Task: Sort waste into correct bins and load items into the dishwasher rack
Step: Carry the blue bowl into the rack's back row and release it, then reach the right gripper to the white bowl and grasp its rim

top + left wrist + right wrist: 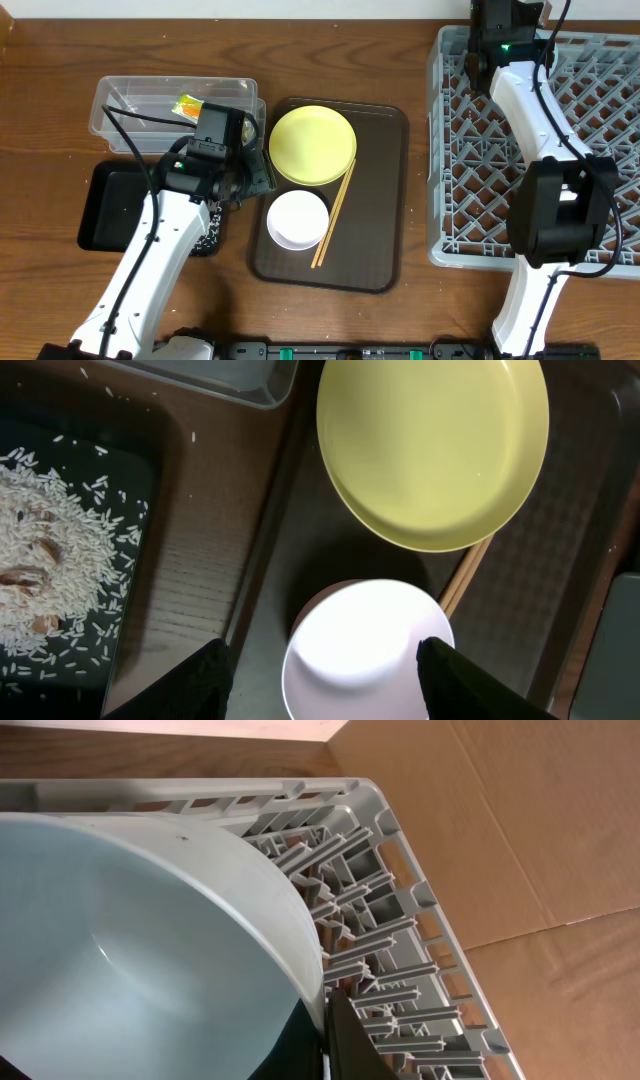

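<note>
My left gripper [325,685] is open, well above the left edge of the serving tray, its fingers [190,680] apart and holding nothing. The yellow plate [312,145] lies just beyond the white bowl [297,219], with the wooden chopsticks [333,215] slanting along their right side. My right gripper [322,1020] is shut on the rim of the light blue bowl [130,950], which is tilted over the far corner of the grey dishwasher rack [400,920]. Rice [50,550] covers part of the black tray [110,205]. A green-and-orange wrapper [188,104] lies in the clear tub [130,95].
Plate, white bowl and chopsticks rest on a dark brown serving tray [375,200] between the bins and the rack [600,150]. Loose rice grains lie scattered on the wooden table by the black tray. Brown cardboard [520,820] lies beyond the rack.
</note>
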Robot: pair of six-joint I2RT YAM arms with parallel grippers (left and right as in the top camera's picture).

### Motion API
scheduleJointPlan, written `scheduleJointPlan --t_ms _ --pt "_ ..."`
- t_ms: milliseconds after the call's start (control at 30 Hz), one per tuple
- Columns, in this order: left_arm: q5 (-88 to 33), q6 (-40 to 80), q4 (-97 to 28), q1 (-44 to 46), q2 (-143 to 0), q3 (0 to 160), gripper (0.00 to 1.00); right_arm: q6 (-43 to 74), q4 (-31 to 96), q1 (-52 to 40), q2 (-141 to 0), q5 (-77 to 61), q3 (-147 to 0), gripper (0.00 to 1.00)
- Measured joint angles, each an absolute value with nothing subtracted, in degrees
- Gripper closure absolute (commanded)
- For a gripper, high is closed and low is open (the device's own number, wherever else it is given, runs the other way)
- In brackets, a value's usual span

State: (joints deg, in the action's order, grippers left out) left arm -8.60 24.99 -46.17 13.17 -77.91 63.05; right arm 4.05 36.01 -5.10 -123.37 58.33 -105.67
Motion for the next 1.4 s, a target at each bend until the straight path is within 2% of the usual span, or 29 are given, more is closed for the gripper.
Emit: scheduleJointPlan --t_ms 233,600,667,700,733,833,933,1067,1200,1400 --pt "-8.6 25.0 -46.3 13.2 -77.9 63.0 0.38 4.4 38.6 -5.6 -123.4 58.7 -105.7 0.98" --pt "-8.6 25.0 -46.4 13.2 -77.9 63.0 0.38 5.9 41.3 -9.0 -124.8 56.5 -105.6 0.88" --pt "-8.6 25.0 -46.4 13.2 -77.9 63.0 0.38 6.0 41.5 -9.7 -125.1 56.4 -105.6 0.83" --pt "-8.6 25.0 -46.4 13.2 -77.9 63.0 0.37 6.0 41.8 -10.0 -125.2 56.3 -105.6 0.76" --pt "-8.6 25.0 -46.4 13.2 -77.9 63.0 0.37 6.3 42.0 -10.4 -125.2 56.2 -105.6 0.65" --pt "-8.6 25.0 -46.4 13.2 -77.9 63.0 0.37 6.6 42.9 -11.4 -125.2 55.6 -105.6 0.47" --pt "-8.6 25.0 -46.5 13.2 -77.9 63.0 0.37 6.5 44.2 -12.5 -125.2 54.0 -105.5 0.37" --pt "-8.6 25.0 -46.5 13.2 -77.9 63.0 0.38 6.5 45.1 -13.3 -125.2 49.6 -105.5 0.29" --pt "-8.6 25.0 -46.8 13.2 -77.9 63.0 0.38 6.5 45.3 -13.1 -124.3 42.0 -105.4 0.27" --pt "-5.0 25.0 -52.2 13.2 -77.9 63.0 0.37 2.9 45.6 -13.1 -117.2 21.6 -105.2 0.25"
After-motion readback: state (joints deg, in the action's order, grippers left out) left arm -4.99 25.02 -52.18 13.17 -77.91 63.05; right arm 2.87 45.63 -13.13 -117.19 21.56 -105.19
